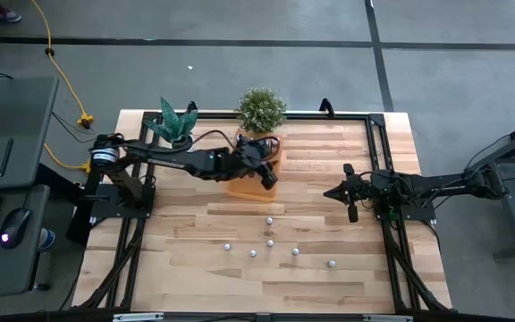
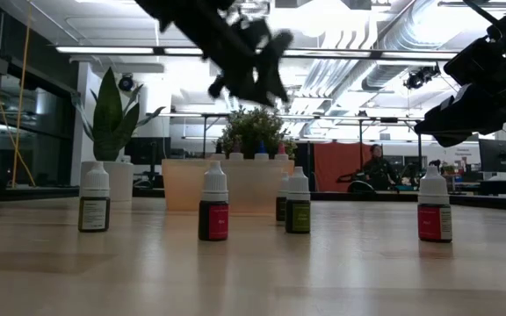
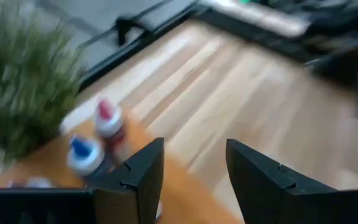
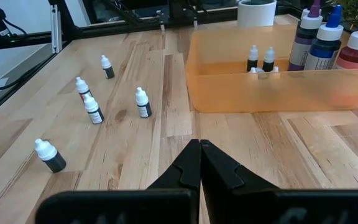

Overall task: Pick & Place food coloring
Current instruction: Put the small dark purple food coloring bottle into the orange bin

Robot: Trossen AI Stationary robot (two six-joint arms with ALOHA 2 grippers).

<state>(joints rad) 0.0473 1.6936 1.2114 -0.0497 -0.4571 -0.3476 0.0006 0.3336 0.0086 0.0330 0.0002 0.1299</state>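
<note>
Butcher-block table (image 1: 329, 161), concrete floor around it, open workshop beyond in low view.

Near edge, high view: six small food coloring bottles (image 1: 270, 242) standing loose, scattered around 6 o'clock of table centre, white caps only visible from above. Low view resolves five of them in a row with dark, red and green labels (image 2: 213, 219); right wrist view shows five dark-bodied ones on bare wood (image 4: 143, 103), all upright except the nearest one, which looks tilted.

Mid table: right gripper (image 1: 340, 191) at 3 o'clock, low over the wood, well apart from the loose bottles. Its own camera shows the fingers (image 4: 188, 165) pressed together, nothing between them.

Far side: left gripper (image 1: 268, 179) over the orange tray (image 1: 240, 188) at 12 o'clock. Left wrist view shows its fingers (image 3: 145, 171) spread apart, empty, hanging above the tray edge. Larger blue- and red-capped bottles (image 3: 98, 134) stand in the tray; right wrist view adds two small capped bottles inside (image 4: 260, 58) that high view hides under the arm.

Two potted plants (image 1: 262, 109) at the far edge, one behind the tray, one to the left of it. Low view shows a person (image 2: 378, 167) in the background.
</note>
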